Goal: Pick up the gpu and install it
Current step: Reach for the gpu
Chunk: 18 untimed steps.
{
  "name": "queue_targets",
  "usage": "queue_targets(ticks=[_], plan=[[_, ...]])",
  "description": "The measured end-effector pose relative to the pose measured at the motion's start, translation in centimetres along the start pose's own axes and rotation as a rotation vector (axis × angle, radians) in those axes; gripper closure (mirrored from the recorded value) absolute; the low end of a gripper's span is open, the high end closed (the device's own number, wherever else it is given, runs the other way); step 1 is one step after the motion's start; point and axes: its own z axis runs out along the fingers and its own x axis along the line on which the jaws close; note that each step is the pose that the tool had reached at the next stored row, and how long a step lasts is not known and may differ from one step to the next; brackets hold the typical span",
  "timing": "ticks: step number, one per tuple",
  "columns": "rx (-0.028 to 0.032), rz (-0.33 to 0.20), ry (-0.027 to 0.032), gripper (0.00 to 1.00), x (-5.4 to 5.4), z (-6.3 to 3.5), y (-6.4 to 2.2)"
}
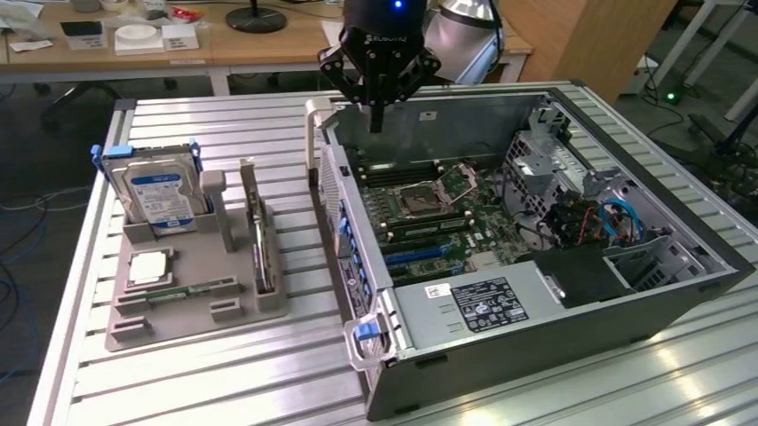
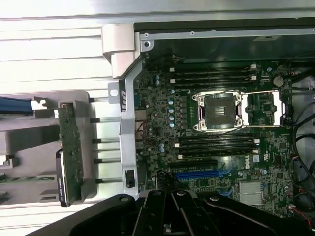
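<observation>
The gpu [image 1: 257, 238] stands on edge in a slot of the grey holder tray [image 1: 237, 312], to the exterior view's left of the open computer case [image 1: 556, 342]. In the wrist view the gpu [image 2: 70, 152] is a green board with a black cooler edge. My gripper [image 1: 376, 122] hangs above the case's far corner, over the motherboard [image 1: 432, 209], with its fingers shut and nothing between them. It is well apart from the gpu. The wrist view has the gripper [image 2: 172, 219] over the motherboard [image 2: 221, 123], close to the blue card slot [image 2: 202, 174].
A hard drive [image 1: 160, 197] stands upright in the tray, with a CPU [image 1: 151, 266] and a memory stick [image 1: 190, 291] lying in front of it. A power supply [image 1: 471, 306] fills the case's near end. The case wall [image 1: 337, 204] separates tray and motherboard. Desks stand behind the table.
</observation>
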Motion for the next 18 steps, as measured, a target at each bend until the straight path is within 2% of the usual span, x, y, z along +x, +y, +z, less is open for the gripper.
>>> queue_targets(ticks=[18], plan=[[0.0000, 0.000, 0.0000, 0.89, 1.4, -0.04, -0.10]])
